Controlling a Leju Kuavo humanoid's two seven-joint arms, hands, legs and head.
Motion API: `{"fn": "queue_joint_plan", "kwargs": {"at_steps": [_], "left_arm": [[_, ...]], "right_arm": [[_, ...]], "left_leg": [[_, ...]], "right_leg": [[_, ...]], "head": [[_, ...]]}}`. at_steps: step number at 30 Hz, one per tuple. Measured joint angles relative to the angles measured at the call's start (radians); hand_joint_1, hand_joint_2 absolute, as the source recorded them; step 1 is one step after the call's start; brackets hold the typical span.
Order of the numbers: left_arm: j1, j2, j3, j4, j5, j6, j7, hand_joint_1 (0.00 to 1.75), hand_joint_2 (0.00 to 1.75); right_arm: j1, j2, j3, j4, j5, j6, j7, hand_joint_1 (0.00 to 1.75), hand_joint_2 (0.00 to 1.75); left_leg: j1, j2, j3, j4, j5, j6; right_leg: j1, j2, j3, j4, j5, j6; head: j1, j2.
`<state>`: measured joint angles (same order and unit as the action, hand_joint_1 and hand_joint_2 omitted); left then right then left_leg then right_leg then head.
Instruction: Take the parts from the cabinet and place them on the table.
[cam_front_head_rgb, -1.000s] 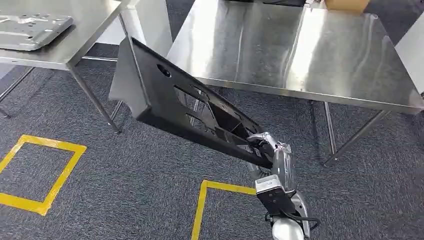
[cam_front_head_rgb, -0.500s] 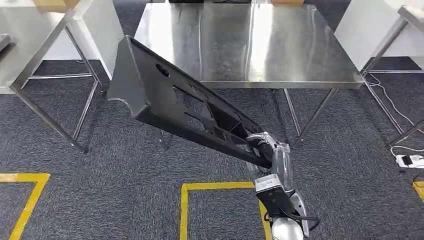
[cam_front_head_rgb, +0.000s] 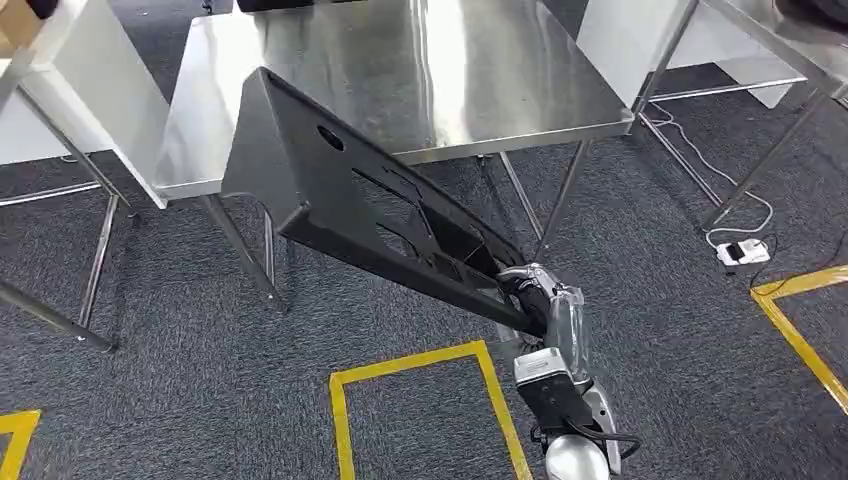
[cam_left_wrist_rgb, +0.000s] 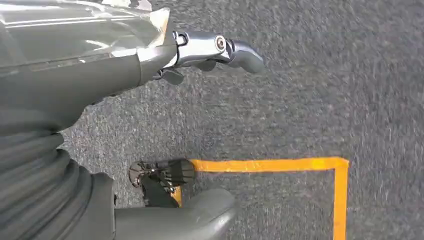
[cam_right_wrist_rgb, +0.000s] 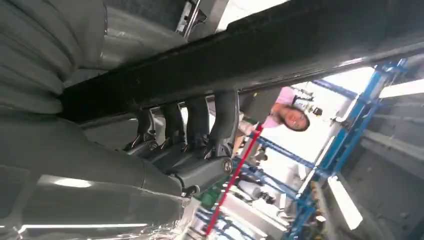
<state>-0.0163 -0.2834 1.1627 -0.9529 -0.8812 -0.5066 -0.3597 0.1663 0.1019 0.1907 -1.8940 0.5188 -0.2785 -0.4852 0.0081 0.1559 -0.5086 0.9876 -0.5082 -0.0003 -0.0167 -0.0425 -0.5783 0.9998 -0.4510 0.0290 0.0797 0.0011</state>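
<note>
Right hand stayed clamped on the black part, raised slantwise before the table. Robot had turned, bringing that table nearer centre; left hand hung empty, fingers loose.

Head view: black part covers the near edge of the table and a little of the right robot hand gripping its lower end; the table's far edge is cut off by the frame. Right wrist view: background person blurred. Left wrist view: left robot hand partly out of frame.
</note>
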Motion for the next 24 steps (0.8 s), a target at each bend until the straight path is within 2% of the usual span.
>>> {"fn": "queue_joint_plan", "kwargs": {"at_steps": [1,2,3,4,5,6,7,9,10,11,12,14,15,16,17,19,20,21,22,24], "left_arm": [[-0.002,0.000,0.000,0.000,0.000,-0.001,0.000,0.00,1.75],[-0.002,0.000,0.000,0.000,0.000,-0.002,0.000,0.00,1.75],[0.000,0.000,0.000,0.001,0.000,-0.003,0.000,0.00,1.75],[0.003,0.000,0.001,0.001,0.000,-0.003,0.000,0.00,1.75],[0.006,0.000,0.001,0.002,0.000,-0.003,0.000,0.00,1.75],[0.006,0.000,0.002,0.003,0.000,-0.003,0.000,0.00,1.75],[0.007,0.000,0.002,0.005,0.000,-0.003,0.000,0.00,1.75],[0.006,0.002,0.002,0.005,0.002,-0.003,0.002,0.00,1.75],[0.000,0.003,0.001,0.005,0.004,-0.003,0.003,0.00,1.75],[-0.004,0.003,0.001,0.005,0.010,-0.004,0.003,0.00,1.75],[-0.005,0.003,0.001,0.005,0.015,-0.008,0.004,0.00,1.75],[-0.006,0.003,0.001,0.005,0.026,-0.022,0.006,0.00,1.75],[-0.006,0.001,0.001,0.005,0.032,-0.028,0.006,0.00,1.75],[-0.006,0.001,0.002,0.005,0.036,-0.035,0.006,0.00,1.75],[-0.004,0.002,0.002,0.005,0.037,-0.037,0.006,0.00,1.75],[0.002,0.003,0.003,0.005,0.039,-0.039,0.006,0.00,1.75],[0.004,0.003,0.004,0.005,0.039,-0.041,0.006,0.00,1.75],[0.005,0.003,0.005,0.005,0.040,-0.042,0.006,0.00,1.75],[0.005,0.002,0.005,0.005,0.039,-0.044,0.006,0.00,1.75],[0.005,0.000,0.005,0.006,0.040,-0.045,0.006,0.00,1.75]], "right_arm": [[0.001,0.000,-0.001,0.000,0.000,0.000,0.000,1.75,1.75],[-0.003,0.000,-0.002,0.000,0.000,0.000,-0.001,1.75,1.75],[-0.004,0.001,-0.002,0.000,0.000,0.002,-0.001,1.75,1.75],[-0.004,0.003,-0.003,0.000,0.000,0.002,-0.002,1.75,1.75],[-0.004,0.003,-0.003,0.000,0.000,0.003,-0.002,1.75,1.75],[-0.004,0.003,-0.004,0.002,-0.001,0.003,-0.002,1.75,1.75],[-0.004,0.003,-0.004,0.002,-0.002,0.004,-0.002,1.75,1.75],[-0.004,0.003,-0.004,0.002,-0.002,0.005,-0.002,1.75,1.75],[-0.005,0.002,-0.005,0.002,0.002,0.005,-0.002,1.75,1.75],[-0.008,0.002,-0.005,0.003,0.003,0.003,-0.003,1.75,1.75],[-0.012,0.002,-0.005,0.003,0.006,0.000,-0.002,1.75,1.75],[-0.016,-0.001,-0.005,0.008,0.009,-0.005,-0.001,1.75,1.75],[-0.017,-0.002,-0.004,0.008,0.013,-0.006,0.003,1.75,1.75],[-0.020,-0.005,-0.004,0.011,0.016,-0.008,0.007,1.75,1.75],[-0.028,-0.007,-0.003,0.013,0.021,-0.008,0.013,1.75,1.75],[-0.036,-0.010,-0.002,0.018,0.027,-0.010,0.018,1.75,1.75],[-0.035,-0.012,-0.002,0.021,0.027,-0.010,0.019,1.75,1.75],[-0.036,-0.014,-0.002,0.025,0.027,-0.010,0.021,1.75,1.75],[-0.036,-0.015,-0.001,0.027,0.028,-0.010,0.023,1.75,1.75],[-0.037,-0.017,0.000,0.031,0.028,-0.010,0.025,1.75,1.75]], "left_leg": [[0.008,-0.058,-0.004,0.015,-0.017,-0.009],[0.010,-0.115,-0.024,0.066,-0.056,-0.010],[0.010,-0.141,-0.057,0.138,-0.098,-0.010],[0.010,-0.153,-0.098,0.223,-0.137,-0.011],[0.011,-0.157,-0.132,0.287,-0.154,-0.012],[0.011,-0.158,-0.148,0.309,-0.148,-0.011],[0.012,-0.159,-0.141,0.281,-0.115,-0.008],[0.012,-0.161,-0.081,0.140,-0.021,-0.003],[0.013,-0.175,-0.044,0.051,0.020,0.003],[0.010,-0.183,-0.038,0.021,0.014,0.005],[0.007,-0.181,-0.042,0.024,0.016,0.007],[-0.001,-0.177,-0.042,0.024,0.020,0.020],[0.005,-0.173,-0.039,0.010,0.030,0.033],[0.006,-0.169,-0.038,0.003,0.037,0.042],[0.007,-0.166,-0.040,0.003,0.039,0.049],[0.006,-0.155,-0.044,0.003,0.039,0.049],[0.006,-0.151,-0.045,0.003,0.040,0.049],[0.006,-0.146,-0.045,0.004,0.040,0.048],[0.006,-0.144,-0.045,0.004,0.039,0.048],[0.009,-0.141,-0.039,0.006,0.035,0.041]], "right_leg": [[-0.011,0.014,0.003,-0.002,0.003,-0.006],[-0.012,0.025,0.001,-0.002,0.007,-0.017],[-0.011,0.036,0.000,-0.002,0.007,-0.022],[-0.009,0.051,-0.001,-0.002,0.009,-0.025],[-0.006,0.068,-0.002,-0.002,0.009,-0.026],[-0.005,0.084,-0.002,-0.001,0.009,-0.026],[-0.005,0.101,-0.001,0.000,0.009,-0.025],[-0.005,0.113,0.003,0.003,0.009,-0.025],[-0.005,0.123,0.002,0.005,0.008,-0.025],[0.008,0.129,-0.001,0.013,0.006,-0.020],[0.004,0.132,-0.006,0.010,0.008,-0.017],[0.003,0.134,-0.010,0.000,0.014,-0.002],[0.010,0.132,-0.020,0.002,0.013,0.005],[0.004,0.091,-0.024,0.025,-0.001,0.005],[0.006,0.067,-0.048,0.077,-0.033,0.000],[0.002,0.055,-0.125,0.242,-0.107,-0.004],[0.001,0.055,-0.155,0.309,-0.127,0.000],[-0.001,0.054,-0.159,0.324,-0.126,0.009],[-0.004,0.053,-0.137,0.289,-0.108,0.020],[-0.011,0.041,-0.028,0.094,-0.037,0.044]], "head": [[-0.002,0.000],[-0.003,0.000],[-0.006,0.000],[-0.006,0.000],[-0.007,0.000],[-0.006,0.000],[-0.006,0.000],[-0.007,0.000],[-0.007,0.000],[-0.007,0.000],[-0.005,0.000],[-0.006,0.000],[-0.006,0.000],[-0.006,0.000],[-0.001,0.000],[-0.002,0.000],[-0.001,0.000],[-0.002,0.000],[-0.002,0.000],[-0.002,0.000]]}}
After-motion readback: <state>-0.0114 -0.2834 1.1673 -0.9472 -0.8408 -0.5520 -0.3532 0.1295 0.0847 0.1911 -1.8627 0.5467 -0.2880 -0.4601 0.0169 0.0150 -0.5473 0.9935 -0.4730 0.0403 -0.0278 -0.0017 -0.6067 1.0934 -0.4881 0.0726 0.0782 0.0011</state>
